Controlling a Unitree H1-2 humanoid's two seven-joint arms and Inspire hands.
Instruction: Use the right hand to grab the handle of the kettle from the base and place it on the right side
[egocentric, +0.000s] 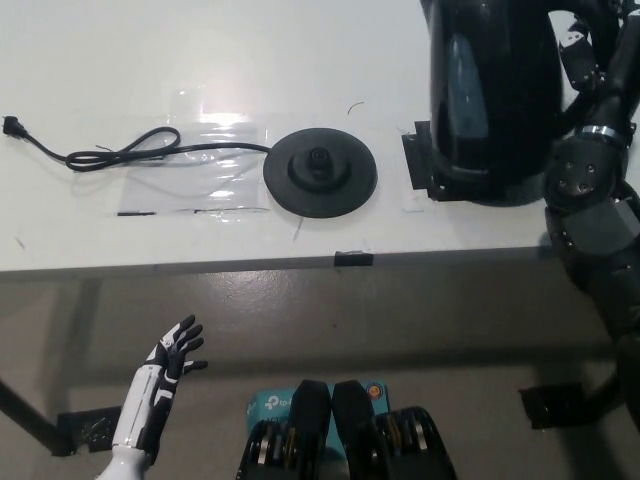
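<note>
On the white bench (150, 60), right portion: one black kettle (495, 95), glossy, top cut off by the upper picture edge. It stands over a dark square patch (425, 165) on the bench surface; whether its underside touches the bench or hangs just above cannot be told. Kettle is well clear of the base, to that item's right.

Right hand (590, 45): black, at the upper right corner, behind the kettle's right side where the handle (570, 20) sits. Mostly hidden by the kettle and cut by the picture edge; the fingers cannot be made out, so its grip cannot be told. Black right arm (600, 220) runs from it down the right edge, past the bench's front lip.

One base (320, 172): black round disc, centre stud visible, uncovered, lying flat at mid-bench.

One cord (150, 150): black, leading left from the base in a loose loop, ending in a plug (13, 125) near the left edge. Part of it lies across one clear plastic sheet (195, 160), hard to make out against the white surface apart from its glare and edges.

One small black tab (353, 259) on the bench's front edge, below the base.

Left hand (175, 352): white with dark fingers, one, resting low at lower left below the bench, fingers spread apart, holding nothing.
</note>
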